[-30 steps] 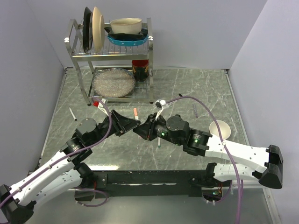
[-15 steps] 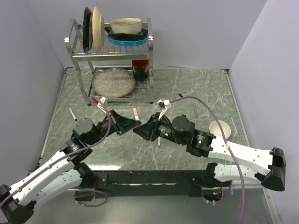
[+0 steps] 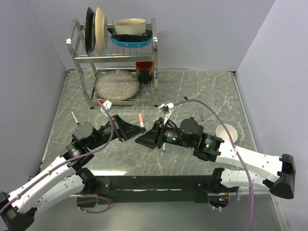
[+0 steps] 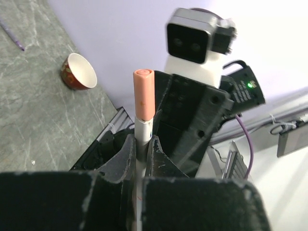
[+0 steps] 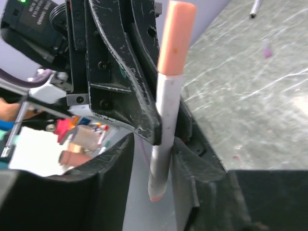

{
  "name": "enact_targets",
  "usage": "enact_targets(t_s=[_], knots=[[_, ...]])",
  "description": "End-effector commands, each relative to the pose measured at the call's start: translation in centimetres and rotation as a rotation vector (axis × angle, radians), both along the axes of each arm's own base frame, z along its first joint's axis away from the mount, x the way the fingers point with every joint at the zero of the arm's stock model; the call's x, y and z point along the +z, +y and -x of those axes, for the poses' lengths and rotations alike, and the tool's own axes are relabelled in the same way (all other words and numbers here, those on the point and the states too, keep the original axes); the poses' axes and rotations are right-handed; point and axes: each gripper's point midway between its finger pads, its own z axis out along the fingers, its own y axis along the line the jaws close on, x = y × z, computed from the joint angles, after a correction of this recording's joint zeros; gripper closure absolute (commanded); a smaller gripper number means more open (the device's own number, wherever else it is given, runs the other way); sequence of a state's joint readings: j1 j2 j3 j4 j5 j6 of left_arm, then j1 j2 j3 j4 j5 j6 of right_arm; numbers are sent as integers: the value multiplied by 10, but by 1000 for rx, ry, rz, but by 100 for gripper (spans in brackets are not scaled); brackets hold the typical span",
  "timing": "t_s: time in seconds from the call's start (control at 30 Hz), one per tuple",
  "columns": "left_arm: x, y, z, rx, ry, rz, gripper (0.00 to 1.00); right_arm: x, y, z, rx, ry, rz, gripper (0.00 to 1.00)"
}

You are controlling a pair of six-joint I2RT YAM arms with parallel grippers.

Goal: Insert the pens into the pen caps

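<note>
My left gripper (image 3: 134,129) is shut on a whitish pen (image 4: 142,130) that carries a pink cap (image 4: 144,94) on its free end. In the top view the capped end (image 3: 141,117) sticks out just above the jaws. My right gripper (image 3: 145,139) faces the left one, nose to nose. In the right wrist view the same pen (image 5: 165,120) with its pink cap (image 5: 175,36) stands between my right gripper's (image 5: 153,144) spread jaws, with a gap on the left side. Other pens lie on the table at the left (image 3: 75,117), right (image 3: 201,113) and under the right arm (image 3: 164,147).
A metal dish rack (image 3: 77,53) with plates and bowls stands at the back. A small white cup (image 3: 226,132) sits behind the right arm, also in the left wrist view (image 4: 78,72). Walls close both sides of the table.
The right gripper's jaws have spread apart and it has shifted slightly down-left. The left gripper with the pen has risen a little.
</note>
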State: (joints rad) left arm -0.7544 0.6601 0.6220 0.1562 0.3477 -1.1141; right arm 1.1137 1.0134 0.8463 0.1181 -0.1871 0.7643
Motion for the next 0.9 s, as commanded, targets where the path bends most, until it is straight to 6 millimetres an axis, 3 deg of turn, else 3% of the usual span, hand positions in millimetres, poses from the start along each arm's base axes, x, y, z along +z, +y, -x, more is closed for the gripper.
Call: enact_targets(t_s=[0.0, 0.13, 0.2, 0.23, 0.3, 0.33, 0.37, 0.47, 0.6, 0.87], knots=[[29, 4, 11, -27, -122, 49, 99, 27, -5, 15, 59, 7, -113, 65], [30, 4, 13, -38, -132, 52, 99, 30, -5, 17, 65, 5, -124, 78], [31, 4, 13, -32, -132, 55, 99, 29, -3, 19, 85, 6, -124, 97], [32, 4, 13, -34, -132, 55, 99, 30, -3, 21, 96, 5, -130, 100], [32, 4, 13, -37, -134, 46, 87, 32, -2, 24, 115, 0, -141, 100], [32, 3, 12, -34, -131, 40, 76, 33, -2, 25, 121, -3, -145, 100], [32, 2, 11, -32, -129, 34, 56, 35, -2, 26, 125, -15, -153, 100], [34, 2, 8, -24, -131, 15, 37, 41, -5, 30, 141, -32, -171, 100], [40, 1, 8, -26, -160, 13, 28, 44, -7, 34, 161, -40, -174, 100], [61, 5, 12, -19, -238, 50, 25, 45, -7, 40, 193, -40, -175, 100]])
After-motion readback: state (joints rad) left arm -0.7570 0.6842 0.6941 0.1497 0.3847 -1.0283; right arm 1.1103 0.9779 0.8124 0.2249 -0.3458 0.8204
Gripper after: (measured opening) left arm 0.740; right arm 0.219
